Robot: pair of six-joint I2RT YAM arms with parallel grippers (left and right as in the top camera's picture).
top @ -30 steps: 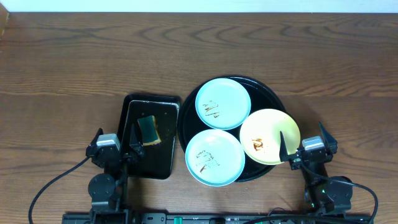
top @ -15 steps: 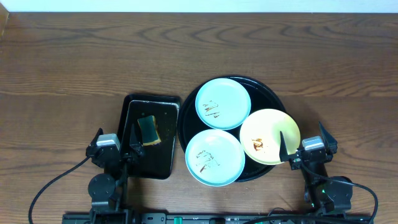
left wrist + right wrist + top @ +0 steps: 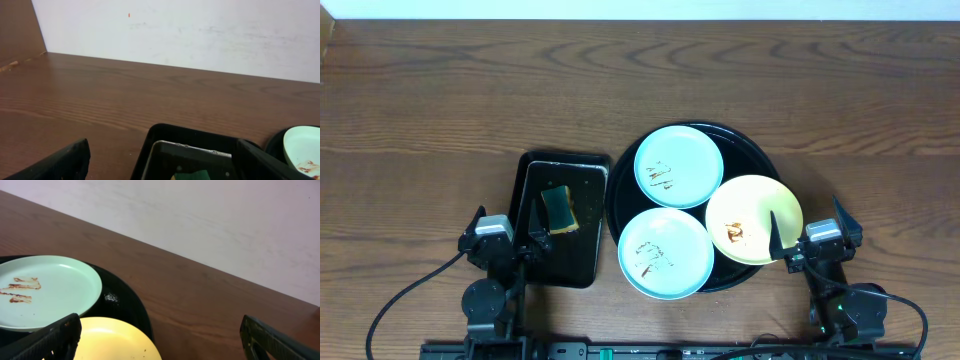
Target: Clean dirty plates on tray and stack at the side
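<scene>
Three plates lie on the round black tray [image 3: 750,150]: a mint-blue plate [image 3: 678,167] at the back, a second mint-blue plate [image 3: 666,253] at the front, and a yellow plate [image 3: 753,219] on the right overhanging the rim. All carry brown smears. My right gripper [image 3: 807,222] stands open just right of the yellow plate, touching nothing. In the right wrist view the yellow plate [image 3: 115,340] lies low between my open right gripper [image 3: 162,342] fingers. My left gripper [image 3: 506,215] stands open at the front left. In its wrist view the left gripper [image 3: 162,167] holds nothing.
A rectangular black tray [image 3: 570,262] sits left of the round tray with a yellow-green sponge [image 3: 559,208] in it. The sponge [image 3: 192,175] shows at the bottom edge of the left wrist view. Bare wood tabletop [image 3: 440,110] spreads to the left, back and right.
</scene>
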